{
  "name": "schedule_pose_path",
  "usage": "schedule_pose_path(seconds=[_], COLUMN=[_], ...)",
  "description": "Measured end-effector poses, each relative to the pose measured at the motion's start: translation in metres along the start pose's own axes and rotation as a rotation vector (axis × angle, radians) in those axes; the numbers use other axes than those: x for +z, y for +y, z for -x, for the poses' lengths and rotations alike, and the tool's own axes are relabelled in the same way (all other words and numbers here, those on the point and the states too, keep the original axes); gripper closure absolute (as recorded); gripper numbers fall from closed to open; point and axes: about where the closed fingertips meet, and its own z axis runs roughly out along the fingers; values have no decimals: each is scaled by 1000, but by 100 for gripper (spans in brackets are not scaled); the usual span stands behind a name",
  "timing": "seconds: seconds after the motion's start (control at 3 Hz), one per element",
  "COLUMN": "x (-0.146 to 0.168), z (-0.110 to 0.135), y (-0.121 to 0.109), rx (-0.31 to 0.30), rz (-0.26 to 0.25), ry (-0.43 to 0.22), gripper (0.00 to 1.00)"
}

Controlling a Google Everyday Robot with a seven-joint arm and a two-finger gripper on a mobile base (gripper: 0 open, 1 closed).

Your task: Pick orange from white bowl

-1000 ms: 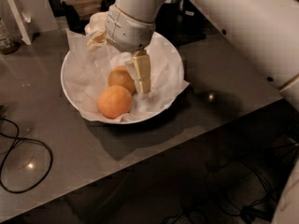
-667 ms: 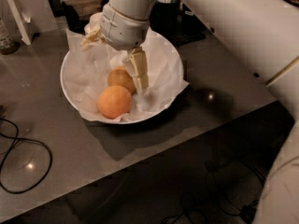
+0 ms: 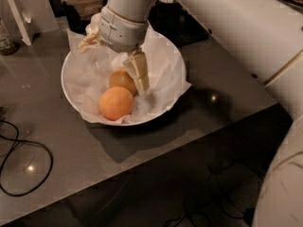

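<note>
Orange at the rear [image 3: 121, 79] lies in the white bowl [image 3: 65, 86] on crinkled paper [image 3: 163, 74], just behind a second, front orange [image 3: 116, 103]. Neither fruit has shifted over the last second.

In the camera view the end effector [image 3: 111, 69] hangs inside the bowl a little to the left of where it was a second ago; it has tilted along with the arm [image 3: 236, 27] above it. Its fingers stand apart. One finger [image 3: 140, 74] reaches down against the right side of the rear orange, and the other shows up and to the left beside the wrist, so nothing is clamped.

As I judge it, the approach is still going on, the rear orange looks to be the target, and closing on it has not yet begun. The bowl rests on the grey bench [image 3: 57, 141].
</note>
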Motion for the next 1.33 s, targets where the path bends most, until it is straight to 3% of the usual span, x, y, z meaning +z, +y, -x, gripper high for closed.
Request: schedule_pose_path(seconds=[0.67,1.0,1.33], x=[31,32,32], z=[2,2,2], y=[3,3,3], rx=[-49,-54,-54], rz=[-14,-16,-16], ry=[-67,-68,-68], gripper=[0,0,19])
